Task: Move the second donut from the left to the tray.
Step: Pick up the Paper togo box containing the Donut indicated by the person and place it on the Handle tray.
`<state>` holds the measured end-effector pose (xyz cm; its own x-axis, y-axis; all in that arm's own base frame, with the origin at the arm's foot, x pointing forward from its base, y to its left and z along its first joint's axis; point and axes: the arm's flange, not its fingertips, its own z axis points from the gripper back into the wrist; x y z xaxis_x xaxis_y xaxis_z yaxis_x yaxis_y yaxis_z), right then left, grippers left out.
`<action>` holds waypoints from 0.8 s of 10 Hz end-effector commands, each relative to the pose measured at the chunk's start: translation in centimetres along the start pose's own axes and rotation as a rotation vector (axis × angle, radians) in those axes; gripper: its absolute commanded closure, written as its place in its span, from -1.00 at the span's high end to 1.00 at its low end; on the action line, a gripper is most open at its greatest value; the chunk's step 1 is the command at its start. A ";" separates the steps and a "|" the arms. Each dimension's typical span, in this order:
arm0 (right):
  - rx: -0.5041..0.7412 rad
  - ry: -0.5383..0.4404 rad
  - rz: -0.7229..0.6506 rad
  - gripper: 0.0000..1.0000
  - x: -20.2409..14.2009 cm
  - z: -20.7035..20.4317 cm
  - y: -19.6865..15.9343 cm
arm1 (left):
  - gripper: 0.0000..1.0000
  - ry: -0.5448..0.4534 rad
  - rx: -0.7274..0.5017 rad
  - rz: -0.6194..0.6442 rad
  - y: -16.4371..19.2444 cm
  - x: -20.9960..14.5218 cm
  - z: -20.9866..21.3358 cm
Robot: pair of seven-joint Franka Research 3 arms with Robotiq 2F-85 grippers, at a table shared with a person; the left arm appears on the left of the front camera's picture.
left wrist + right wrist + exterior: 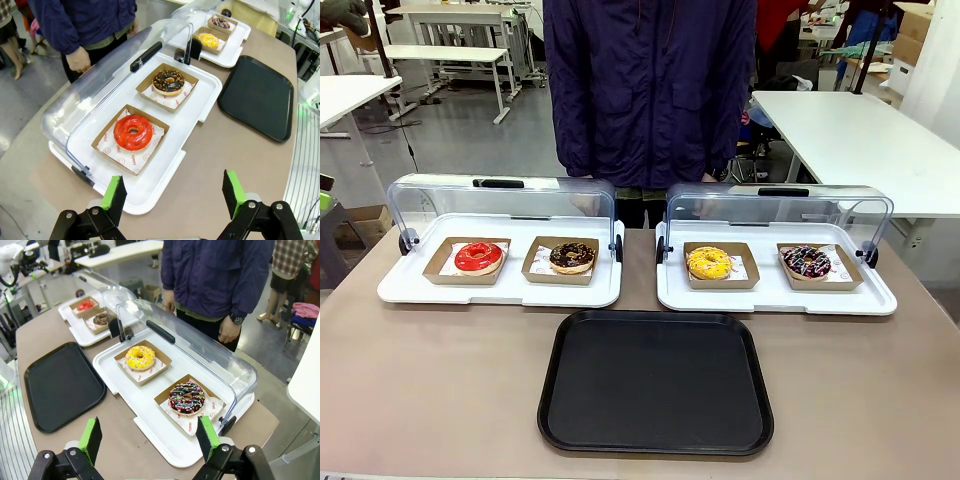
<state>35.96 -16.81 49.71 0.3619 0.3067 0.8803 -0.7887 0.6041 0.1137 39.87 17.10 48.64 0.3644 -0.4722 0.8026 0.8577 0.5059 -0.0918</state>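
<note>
1. The chocolate donut (572,257) with pale sprinkles sits in its brown holder on the left white display tray (410,290), just right of the red donut (479,256).
2. The black tray (655,385) lies on the table, near the front of both display trays.
3. The left gripper (173,192) hangs near the red donut, its jaws wide apart and holding nothing.
4. The right gripper (149,432) is also spread wide, beside the right display tray (147,405).
5. A person (650,90) stands at the far side.

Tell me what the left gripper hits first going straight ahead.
The left gripper likely meets the white tray's near edge by the red donut; depth unclear, possibly the table just short.
</note>
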 end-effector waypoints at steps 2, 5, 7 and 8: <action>-0.003 -0.034 0.025 1.00 0.2 -0.2 -0.3 | 1.00 -0.016 -0.008 -0.005 0.0 0.0 0.0; -0.003 -0.034 0.025 1.00 0.2 -0.2 -0.3 | 1.00 -0.016 -0.008 -0.005 0.0 0.0 0.0; -0.003 -0.034 0.025 1.00 0.2 -0.2 -0.3 | 1.00 -0.016 -0.008 -0.005 0.0 0.0 0.0; -0.003 -0.034 0.025 1.00 0.2 -0.2 -0.3 | 1.00 -0.016 -0.008 -0.005 0.0 0.0 0.0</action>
<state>35.96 -16.81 49.71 0.3618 0.3068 0.8803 -0.7888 0.6041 0.1136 39.87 17.10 48.64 0.3644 -0.4722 0.8026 0.8577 0.5059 -0.0918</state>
